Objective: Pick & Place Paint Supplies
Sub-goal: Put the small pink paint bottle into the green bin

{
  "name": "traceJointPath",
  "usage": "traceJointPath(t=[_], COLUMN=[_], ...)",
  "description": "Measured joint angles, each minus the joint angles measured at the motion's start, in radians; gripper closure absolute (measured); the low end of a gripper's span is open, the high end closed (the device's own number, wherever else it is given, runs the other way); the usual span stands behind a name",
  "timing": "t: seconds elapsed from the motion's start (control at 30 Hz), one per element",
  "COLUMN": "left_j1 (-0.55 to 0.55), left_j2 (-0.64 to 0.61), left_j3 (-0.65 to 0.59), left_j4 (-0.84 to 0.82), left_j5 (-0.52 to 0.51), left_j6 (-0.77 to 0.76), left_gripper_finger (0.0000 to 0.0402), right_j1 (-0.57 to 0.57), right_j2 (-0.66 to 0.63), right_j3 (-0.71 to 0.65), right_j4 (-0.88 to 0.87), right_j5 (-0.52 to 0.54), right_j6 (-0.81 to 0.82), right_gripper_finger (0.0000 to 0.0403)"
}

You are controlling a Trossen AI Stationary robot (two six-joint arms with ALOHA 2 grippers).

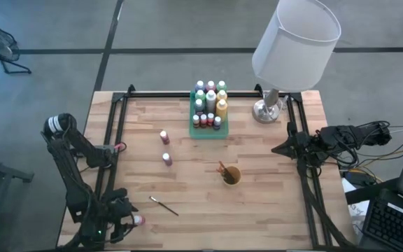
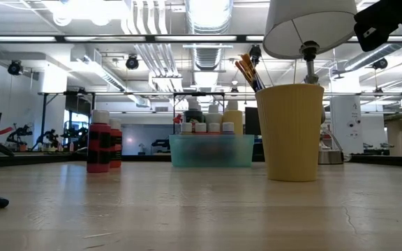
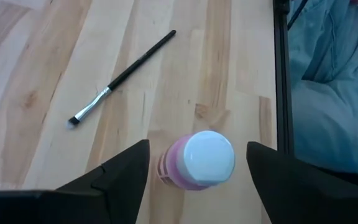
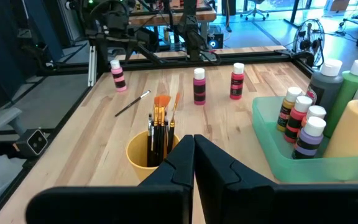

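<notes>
bottles loose (image 1: 164, 137): 3 | brush loose (image 1: 164, 206): 1 | cup (image 1: 231, 176): 1 | tray (image 1: 208, 132): 1

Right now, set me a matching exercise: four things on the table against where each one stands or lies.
Things:
1. pink paint bottle
2. loose paintbrush
3. yellow cup
4. green tray

Places:
a. by the lamp, full of bottles
b. lying flat on bare wood
c. between the open fingers of the left hand
d. mid-table, holding brushes

Pairs: 1-c, 2-b, 3-d, 4-a

No text or label can be read.
</notes>
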Motion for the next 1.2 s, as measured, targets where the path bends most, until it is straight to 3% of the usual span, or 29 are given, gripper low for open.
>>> traceJointPath(t=[0.37,1.2], left_j1=[0.0,0.0], left_j2=[0.0,0.0], left_j3=[0.0,-0.065], left_j4=[0.0,0.064], left_j5=[-0.001,-0.02], left_j6=[0.129,0.188], left_gripper_finger=[0.0128,0.013], right_j1=[0.0,0.0], right_j2=[0.0,0.0], right_j3=[0.0,0.0], right_j4=[0.0,0.0], right_j5=[0.0,0.0], right_j6=[0.0,0.0], right_gripper_finger=[0.0394,0.0394])
